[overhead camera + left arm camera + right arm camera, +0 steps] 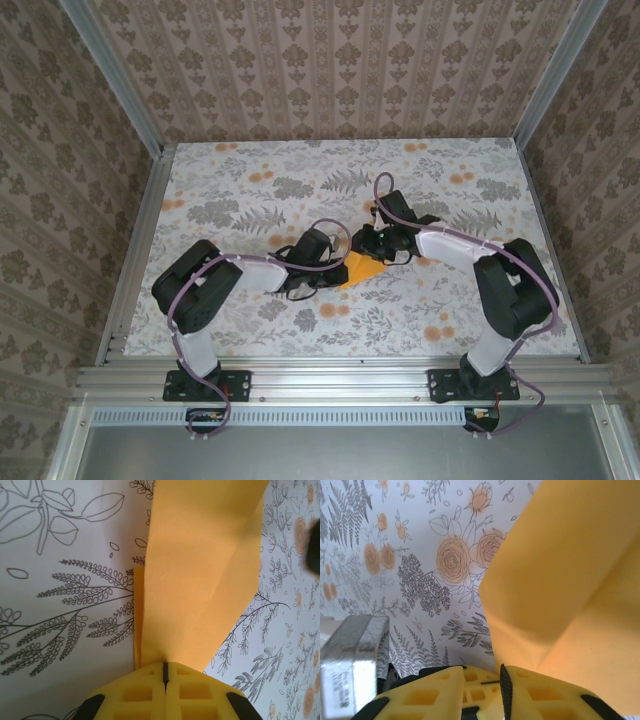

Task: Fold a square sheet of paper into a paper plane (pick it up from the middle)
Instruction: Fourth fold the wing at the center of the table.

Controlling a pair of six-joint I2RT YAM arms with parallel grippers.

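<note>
The square sheet of paper (362, 268) is bright orange, partly folded, and held just above the middle of the flowered table between both grippers. My left gripper (340, 264) comes in from the left. In the left wrist view its yellow fingers (145, 690) are pressed together on the paper's (200, 570) narrow lower end, so the left gripper (165, 669) is shut on it. My right gripper (377, 254) reaches in from the right. In the right wrist view a gap shows between its jaws (484, 674). The paper's (570, 580) folded edge runs down to the black pad (503, 690) of the right finger.
The flowered tablecloth (250, 190) covers the table. Aluminium rails (340, 375) run along the near edge and both sides, with patterned walls behind. A grey boxy part (350, 665) sits at the lower left of the right wrist view. Purple cables loop over both arms.
</note>
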